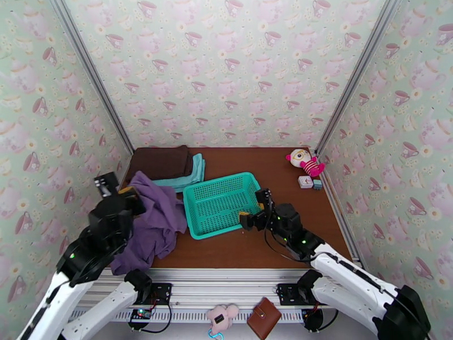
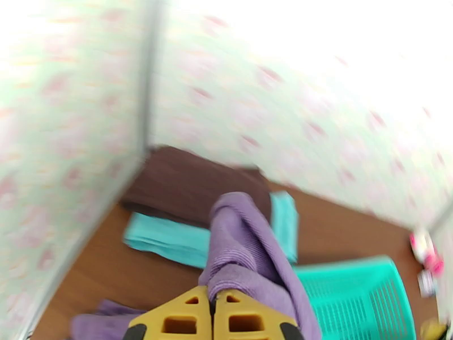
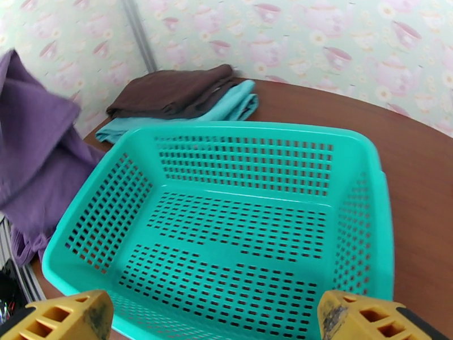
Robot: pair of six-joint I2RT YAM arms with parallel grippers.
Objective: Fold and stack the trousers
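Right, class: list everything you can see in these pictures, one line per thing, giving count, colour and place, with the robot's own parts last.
trousers: one pair, purple, bunched at the table's left near edge
folded garment: one, dark brown, far left corner
second folded garment: one, teal, under and beside the brown one
mesh basket: one, teal, mid-table
plush toy: one, pink and cream, far right corner
small blocks: two, pale, just in front of the toy
table: one, brown
plush charm: one, pink, on the near rail
wallet: one, brown, beside the charm
left gripper: one, yellow-tipped, shut on the trousers
right gripper: one, yellow-tipped, open at the basket's near right edge
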